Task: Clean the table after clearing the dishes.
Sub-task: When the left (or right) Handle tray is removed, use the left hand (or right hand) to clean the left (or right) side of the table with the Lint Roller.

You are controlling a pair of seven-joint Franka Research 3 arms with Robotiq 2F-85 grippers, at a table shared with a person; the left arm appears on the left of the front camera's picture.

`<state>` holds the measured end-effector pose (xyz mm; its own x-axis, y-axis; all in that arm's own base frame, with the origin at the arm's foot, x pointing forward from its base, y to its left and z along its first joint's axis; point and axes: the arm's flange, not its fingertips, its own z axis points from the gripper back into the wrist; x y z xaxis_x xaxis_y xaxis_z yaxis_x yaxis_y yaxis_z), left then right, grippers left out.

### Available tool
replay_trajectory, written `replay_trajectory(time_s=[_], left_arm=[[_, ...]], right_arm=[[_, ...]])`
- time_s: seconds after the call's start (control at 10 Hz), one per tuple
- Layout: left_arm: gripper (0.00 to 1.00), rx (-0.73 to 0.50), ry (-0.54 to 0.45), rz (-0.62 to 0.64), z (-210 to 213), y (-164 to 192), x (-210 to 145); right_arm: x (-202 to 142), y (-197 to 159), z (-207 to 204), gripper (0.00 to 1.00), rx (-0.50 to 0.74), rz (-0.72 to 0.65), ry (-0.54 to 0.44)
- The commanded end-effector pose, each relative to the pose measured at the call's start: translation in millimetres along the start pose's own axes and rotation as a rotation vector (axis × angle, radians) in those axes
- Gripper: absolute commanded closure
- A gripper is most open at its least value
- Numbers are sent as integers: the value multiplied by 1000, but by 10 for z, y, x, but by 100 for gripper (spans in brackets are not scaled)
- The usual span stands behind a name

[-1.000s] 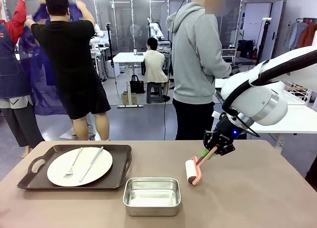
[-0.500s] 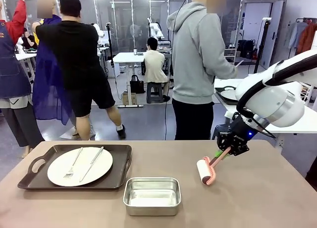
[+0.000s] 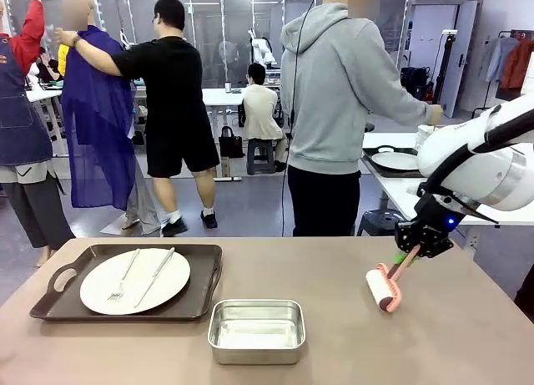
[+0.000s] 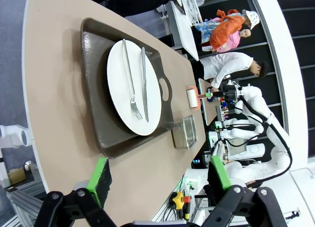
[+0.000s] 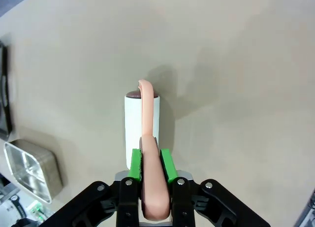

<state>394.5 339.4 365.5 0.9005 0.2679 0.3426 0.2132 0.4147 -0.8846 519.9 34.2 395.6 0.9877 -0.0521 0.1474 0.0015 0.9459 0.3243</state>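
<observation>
Since a sec ago my right gripper (image 3: pixel 406 255) and the lint roller (image 3: pixel 384 288) are further to my right on the table (image 3: pixel 334 352), away from the middle and closer to the right edge. The person in the grey hoodie (image 3: pixel 334 93) has also swung an arm out toward the white side table (image 3: pixel 501 208).

Right gripper: pads pressed together on the roller's pink handle, pinching it near the handle's end, as the right wrist cam shows (image 5: pixel 150 163). The handle slopes down & toward my left. The white roll (image 5: pixel 141 123) sits on the tabletop, shadow right beside it. Bare tabletop all round it.

Left gripper (image 4: pixel 158 174): fingers spread wide, nothing btwn the green pads. It hangs over the table's left end w/ the tabletop under it.

Outward from there: steel pan (image 3: pixel 255 331) at the near middle of the table, well left of the roller, looks empty. Just left of the pan, nearly touching, is the dark brown tray (image 3: pixel 125 248) w/ cut-out handles. On it a white plate (image 3: pixel 100 293), and on the plate a fork (image 3: pixel 123 278) & a knife (image 3: pixel 154 276) lying side by side.

2nd dark tray (image 3: pixel 371 154) w/ a white plate (image 3: pixel 396 160) is off my table, on the white side table at the back right, next to the grey-hoodie person, who stands at the far edge turned toward it.
</observation>
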Motion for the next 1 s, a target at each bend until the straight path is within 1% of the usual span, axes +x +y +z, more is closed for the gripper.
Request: replay_trajectory(time_s=[0.0,0.3,0.4,0.5,0.7,0.9], left_arm=[[0,8,8,0,27,-7,-18],[0,8,8,0,27,-7,-18],[0,8,8,0,27,-7,-18],[0,8,8,0,27,-7,-18],[0,8,8,0,27,-7,-18],[0,8,8,0,27,-7,-18]], right_arm=[[-104,-301,-229,79,-206,-36,14],[-98,-474,-207,79,-414,-79,6],[-93,-531,-192,79,-466,-102,6],[-91,-571,-167,79,-497,-118,-1],[-116,-563,-39,79,-528,-105,-19],[-205,-422,301,79,-493,-49,-73]])
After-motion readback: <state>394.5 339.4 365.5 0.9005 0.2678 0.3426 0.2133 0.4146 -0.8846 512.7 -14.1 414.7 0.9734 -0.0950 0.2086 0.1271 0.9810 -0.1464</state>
